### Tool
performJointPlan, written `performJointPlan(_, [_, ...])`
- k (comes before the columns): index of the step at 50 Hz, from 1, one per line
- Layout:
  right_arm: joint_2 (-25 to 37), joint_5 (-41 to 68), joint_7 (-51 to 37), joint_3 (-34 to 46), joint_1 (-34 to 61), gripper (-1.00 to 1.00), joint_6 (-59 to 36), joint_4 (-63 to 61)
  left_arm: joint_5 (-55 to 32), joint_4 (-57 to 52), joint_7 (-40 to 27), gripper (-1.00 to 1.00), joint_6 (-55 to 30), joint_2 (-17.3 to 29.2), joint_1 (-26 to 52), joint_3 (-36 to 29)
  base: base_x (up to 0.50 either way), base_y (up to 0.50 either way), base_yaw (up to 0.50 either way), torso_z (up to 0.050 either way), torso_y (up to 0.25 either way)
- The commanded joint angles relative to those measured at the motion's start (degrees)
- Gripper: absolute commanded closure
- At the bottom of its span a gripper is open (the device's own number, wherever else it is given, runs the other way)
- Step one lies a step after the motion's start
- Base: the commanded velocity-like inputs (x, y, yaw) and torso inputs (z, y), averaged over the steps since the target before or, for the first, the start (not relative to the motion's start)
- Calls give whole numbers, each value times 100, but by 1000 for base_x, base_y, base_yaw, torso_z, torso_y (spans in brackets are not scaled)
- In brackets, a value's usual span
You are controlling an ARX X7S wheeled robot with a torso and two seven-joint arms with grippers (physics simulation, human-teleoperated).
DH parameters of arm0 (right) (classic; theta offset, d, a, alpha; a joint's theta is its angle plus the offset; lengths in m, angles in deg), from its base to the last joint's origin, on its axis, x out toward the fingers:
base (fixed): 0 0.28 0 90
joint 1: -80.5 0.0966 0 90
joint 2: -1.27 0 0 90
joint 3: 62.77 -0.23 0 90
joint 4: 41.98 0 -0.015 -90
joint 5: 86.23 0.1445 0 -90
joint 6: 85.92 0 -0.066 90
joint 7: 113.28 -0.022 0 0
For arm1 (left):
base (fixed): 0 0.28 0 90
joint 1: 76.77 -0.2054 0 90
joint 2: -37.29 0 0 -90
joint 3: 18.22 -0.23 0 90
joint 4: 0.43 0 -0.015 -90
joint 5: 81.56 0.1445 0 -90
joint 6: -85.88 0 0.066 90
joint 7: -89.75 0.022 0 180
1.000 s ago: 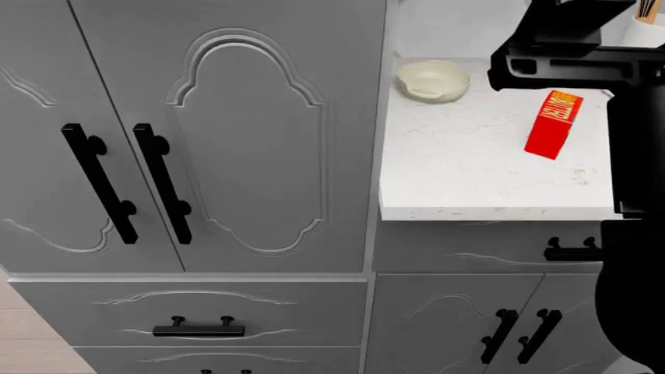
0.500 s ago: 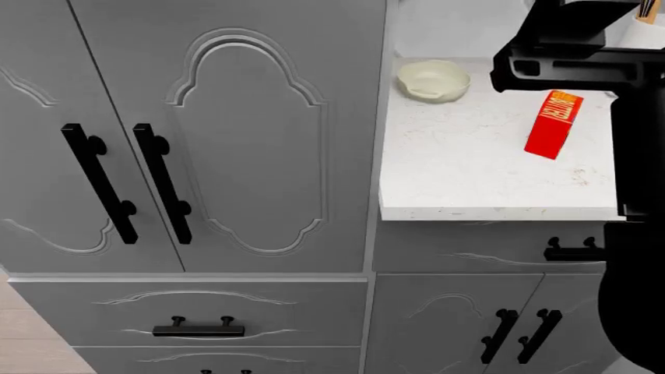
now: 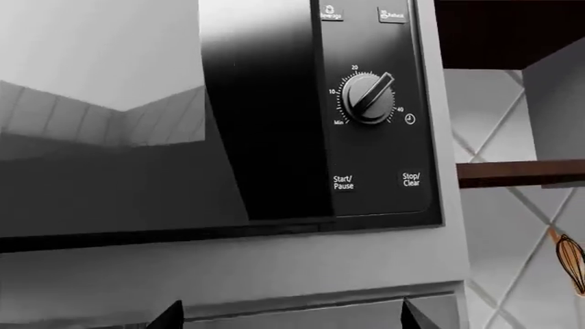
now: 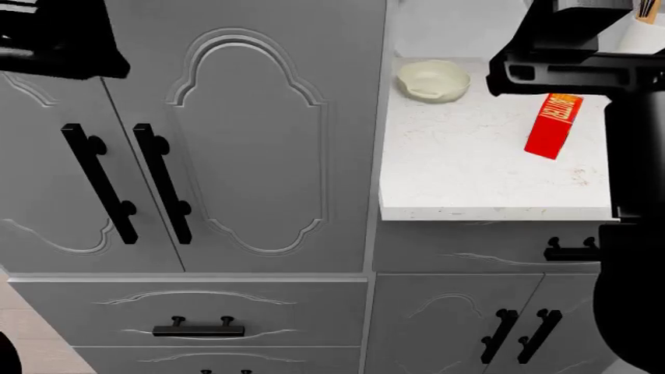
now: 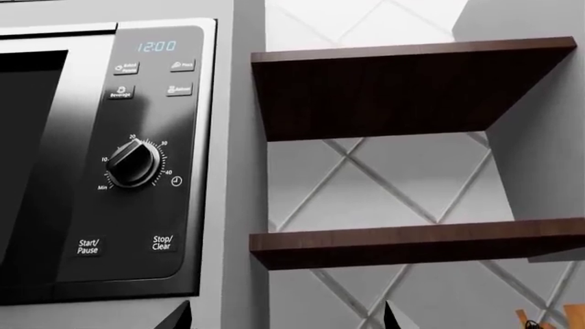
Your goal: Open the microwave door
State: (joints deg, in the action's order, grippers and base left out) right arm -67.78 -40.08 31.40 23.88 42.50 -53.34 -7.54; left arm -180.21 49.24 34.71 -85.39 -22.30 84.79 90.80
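Note:
The microwave fills the left wrist view, its dark glass door (image 3: 137,157) lying flush beside the black control panel (image 3: 375,103) with a dial and Start/Pause and Stop/Clear buttons. My left gripper (image 3: 292,319) is open, with only its two fingertips (image 3: 169,319) showing, below the microwave's front. The right wrist view shows the door's edge (image 5: 37,157) and the same panel (image 5: 146,151), its clock reading 12:00. My right gripper (image 5: 285,319) is open too, off to the panel's side. Neither gripper touches the microwave. It is out of the head view.
Two brown wall shelves (image 5: 402,89) hang beside the microwave over tiled wall. In the head view a tall grey cabinet with black handles (image 4: 99,183) stands left of a white counter (image 4: 488,179) carrying a pale bowl (image 4: 434,79) and a red box (image 4: 553,123).
My left arm has come into the head view at the top left corner. The right arm at the top right has barely shifted.

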Motion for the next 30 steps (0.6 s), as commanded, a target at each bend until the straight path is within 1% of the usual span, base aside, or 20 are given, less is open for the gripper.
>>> performJointPlan(1, [46, 9, -33, 42, -96, -100, 123, 15, -203, -441, -63, -100, 111, 28, -899, 227, 0, 0, 0, 0, 0])
performJointPlan(4, [64, 38, -55, 41, -101, -100, 129, 5, 164, -532, 251, -100, 14, -113, -1105, 293, 0, 0, 0, 0, 0])
performJointPlan(8, [89, 47, -71, 51, -125, -100, 159, 6, 1117, -633, 1010, -100, -43, -304, -1332, 276, 0, 0, 0, 0, 0])
performJointPlan(15, [131, 70, -102, 66, -127, -100, 196, 18, 2719, -637, 2104, -100, 454, -357, -1658, -227, 0, 0, 0, 0, 0])
performJointPlan(22, [158, 102, -126, 83, -96, -100, 214, 48, 3918, -367, 2760, -100, 1208, -379, -1866, -922, 0, 0, 0, 0, 0])
performJointPlan(30, [202, 167, -180, 86, -31, -100, 194, 57, 4550, -89, 3102, -100, 1739, -468, -2042, -1444, 0, 0, 0, 0, 0])
